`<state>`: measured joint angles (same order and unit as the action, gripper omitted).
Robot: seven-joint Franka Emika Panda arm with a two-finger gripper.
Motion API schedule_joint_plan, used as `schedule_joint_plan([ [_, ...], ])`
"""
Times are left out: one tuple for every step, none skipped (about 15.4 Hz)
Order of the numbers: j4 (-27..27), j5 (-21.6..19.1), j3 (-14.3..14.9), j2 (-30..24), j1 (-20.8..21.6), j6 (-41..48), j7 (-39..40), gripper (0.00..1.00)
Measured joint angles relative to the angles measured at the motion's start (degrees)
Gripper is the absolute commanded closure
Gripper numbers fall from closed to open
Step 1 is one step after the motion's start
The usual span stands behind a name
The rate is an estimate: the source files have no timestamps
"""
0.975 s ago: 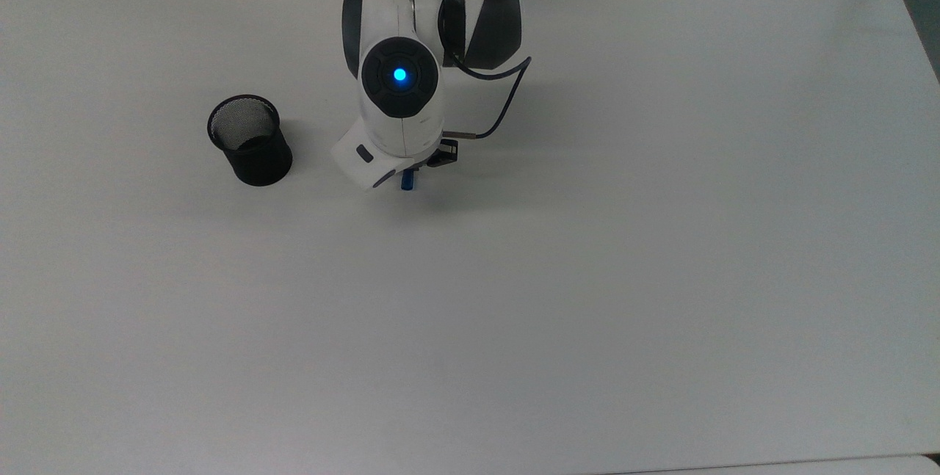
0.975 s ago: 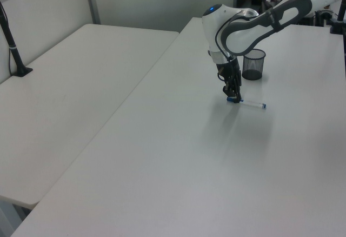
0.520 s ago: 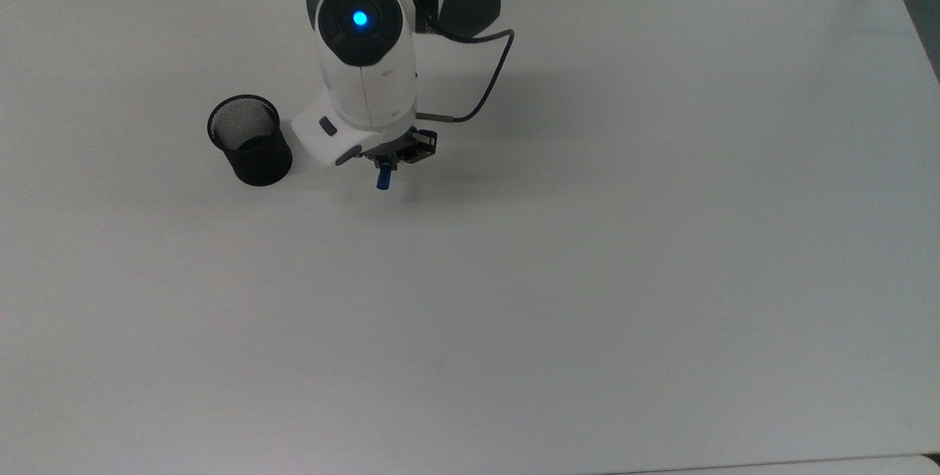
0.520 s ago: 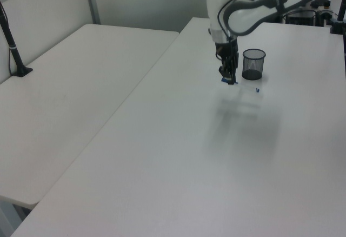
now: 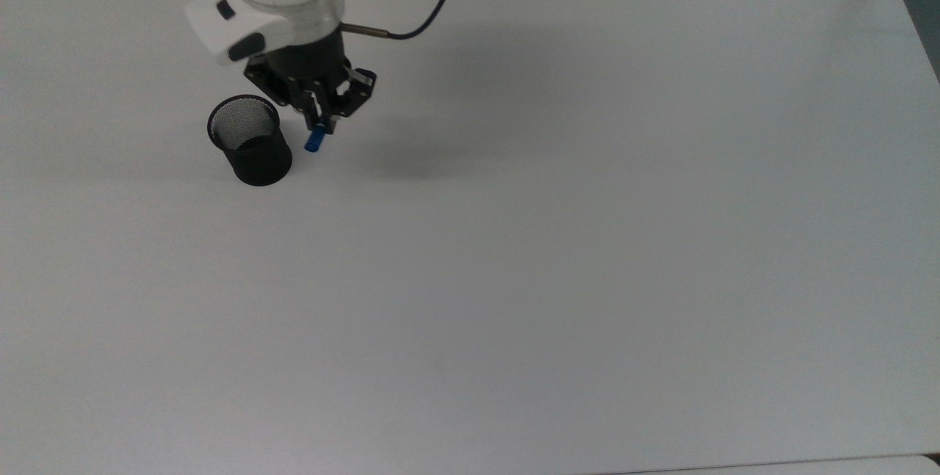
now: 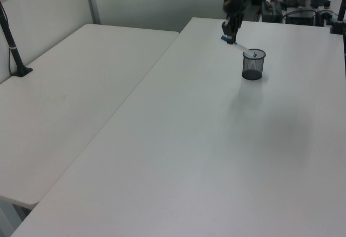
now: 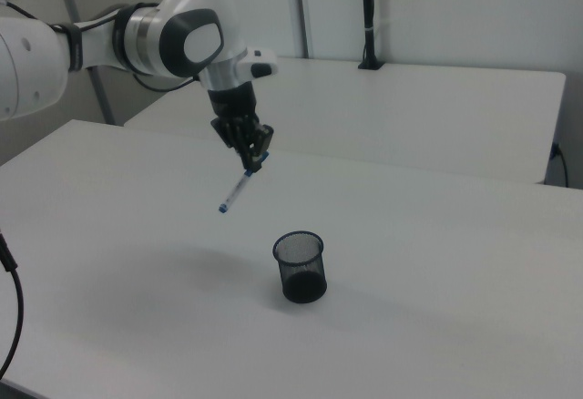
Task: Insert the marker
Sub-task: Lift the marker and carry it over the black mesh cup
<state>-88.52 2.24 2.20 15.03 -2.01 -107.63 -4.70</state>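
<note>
Because you carry the marker point(image 7: 239, 183) clenched by its cap in the gripper point(image 7: 256, 161), it hangs tilted toward seven o'clock, higher than the mesh cup point(image 7: 301, 267) but off to its side.

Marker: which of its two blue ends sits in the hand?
The blue cap end of the slim white-barrelled marker, pinched in the black two-finger hand; the small blue tip hangs free below.
</note>
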Motion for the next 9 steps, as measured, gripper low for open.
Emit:
schedule_joint_plan([
  [0.26,0.00,0.03,-0.75,-1.22,-0.03,0.98,0.95],
  [0.56,0.00,0.04,-1.48,-2.47,-0.04,2.13,0.95],
  [0.75,0.00,0.07,-2.39,-3.80,-0.04,3.39,0.95],
  [0.76,0.00,0.07,-2.80,-4.50,-0.36,3.96,0.95],
  [0.70,0.01,0.08,-2.90,-5.10,-1.94,4.14,0.95],
  [0.50,0.07,0.09,-2.77,-5.81,-3.87,4.20,0.95],
  [0.18,0.24,0.10,-2.47,-6.58,-5.45,4.33,0.95],
  [-0.26,0.55,0.12,-1.99,-7.47,-6.94,4.49,0.95],
  [-0.62,0.80,0.14,-1.46,-8.31,-8.08,4.71,0.95],
])
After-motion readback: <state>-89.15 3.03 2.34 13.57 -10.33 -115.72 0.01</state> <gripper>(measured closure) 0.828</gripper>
